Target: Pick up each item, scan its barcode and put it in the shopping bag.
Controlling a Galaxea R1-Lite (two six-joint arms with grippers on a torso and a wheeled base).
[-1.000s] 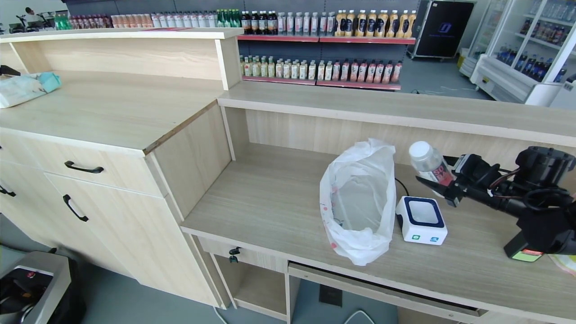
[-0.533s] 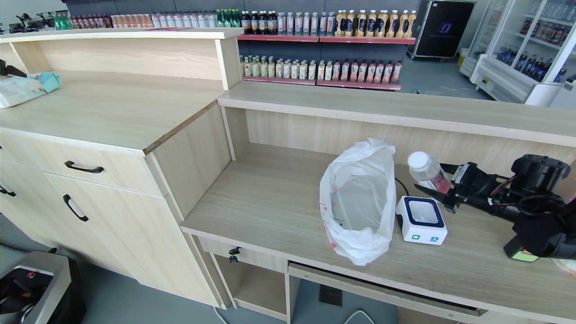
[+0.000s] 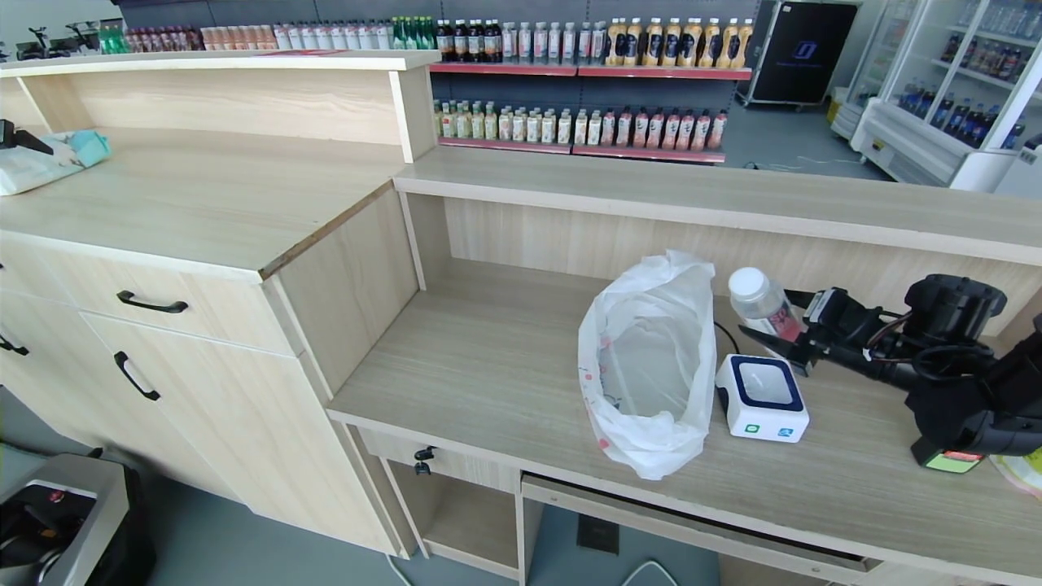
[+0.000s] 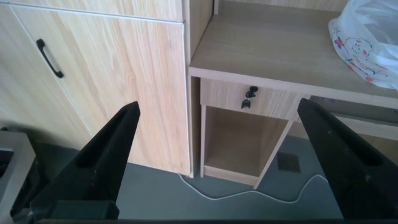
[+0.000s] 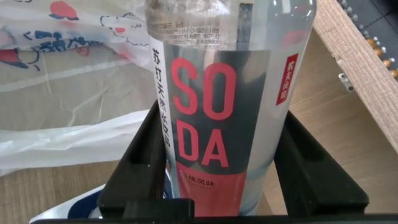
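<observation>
My right gripper (image 3: 772, 323) is shut on a clear soda bottle (image 3: 763, 306) with a white cap and a red label. It holds the bottle tilted just above the far edge of the white barcode scanner (image 3: 763, 396). In the right wrist view the bottle (image 5: 227, 99) fills the space between the black fingers (image 5: 140, 158), with the bag's plastic behind it. The white shopping bag (image 3: 651, 358) stands open on the lower counter, directly left of the scanner. My left gripper (image 4: 217, 107) is open and held high in front of the cabinet, with the bag's corner (image 4: 367, 37) farther off.
The counter's back wall (image 3: 619, 236) rises close behind the bottle and bag. A soft packet (image 3: 41, 159) lies on the raised counter at far left. A yellowish item (image 3: 1022, 474) shows at the right edge. Bare countertop (image 3: 488, 358) lies left of the bag.
My right gripper has carried the bottle a little to the left, nearer the bag and over the scanner's far edge. The bag and scanner have not moved.
</observation>
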